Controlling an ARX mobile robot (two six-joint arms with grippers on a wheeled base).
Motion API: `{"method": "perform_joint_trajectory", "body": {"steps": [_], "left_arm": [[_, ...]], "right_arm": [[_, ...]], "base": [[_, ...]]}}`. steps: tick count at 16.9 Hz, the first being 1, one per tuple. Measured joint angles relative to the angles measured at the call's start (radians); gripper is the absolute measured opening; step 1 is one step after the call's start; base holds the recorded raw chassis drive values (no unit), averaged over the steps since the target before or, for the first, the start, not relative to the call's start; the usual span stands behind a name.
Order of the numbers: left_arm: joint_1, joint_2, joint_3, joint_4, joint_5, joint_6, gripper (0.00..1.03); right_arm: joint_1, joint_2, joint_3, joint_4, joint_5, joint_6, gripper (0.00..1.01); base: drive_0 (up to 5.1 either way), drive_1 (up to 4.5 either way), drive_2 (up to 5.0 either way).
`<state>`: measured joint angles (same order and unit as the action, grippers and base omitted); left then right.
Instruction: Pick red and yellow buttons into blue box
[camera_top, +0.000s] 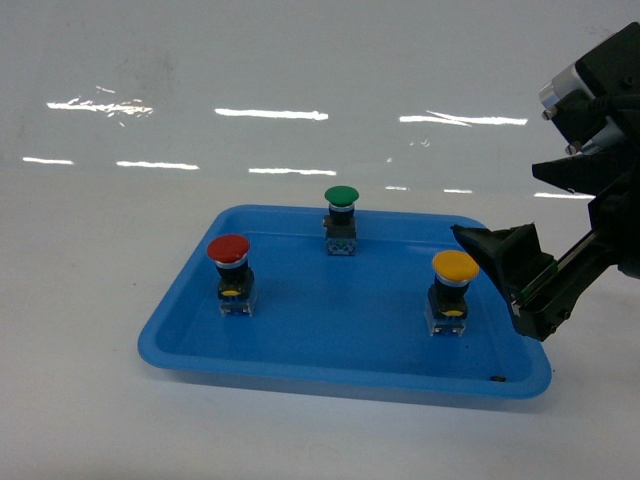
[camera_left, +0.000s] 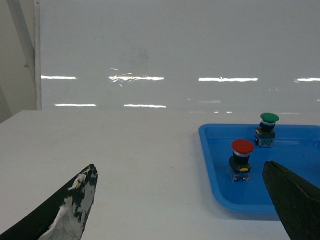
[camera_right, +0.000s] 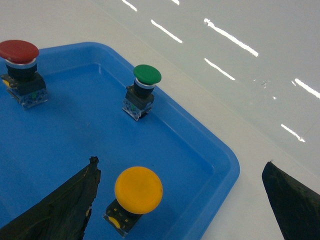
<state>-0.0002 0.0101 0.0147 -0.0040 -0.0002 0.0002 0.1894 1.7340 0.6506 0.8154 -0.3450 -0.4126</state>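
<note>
**Right gripper open beside the yellow button**

The right gripper (camera_top: 520, 265) hangs wide open at the tray's right edge, one finger just beside the yellow button (camera_top: 453, 290), the other out over the white counter (camera_top: 300, 430). It holds nothing. The step in hand looks like the end of the placing, with the red and yellow buttons already in the blue box; next, I judge, the gripper must draw back clear of the tray.

All three buttons stand upright in the shallow blue tray (camera_top: 330, 365), long axes vertical, caps up: the red button (camera_top: 230, 272) at the left, the green button (camera_top: 341, 218) at the back. The left gripper (camera_left: 180, 200) also hangs wide open, empty, left of the tray. The blue box is this tray.
</note>
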Motion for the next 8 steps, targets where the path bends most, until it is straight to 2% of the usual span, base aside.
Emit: {"method": "perform_joint_trajectory", "body": {"steps": [2,8], "left_arm": [[0.000,0.000,0.000,0.000,0.000,0.000,0.98],[0.000,0.000,0.000,0.000,0.000,0.000,0.98]], "right_arm": [[0.009,0.000,0.017,-0.061,-0.004,-0.004,0.98],[0.014,-0.002,0.018,-0.067,-0.008,-0.005,0.98]], "base": [[0.0,0.00,0.0],[0.0,0.00,0.0]]}}
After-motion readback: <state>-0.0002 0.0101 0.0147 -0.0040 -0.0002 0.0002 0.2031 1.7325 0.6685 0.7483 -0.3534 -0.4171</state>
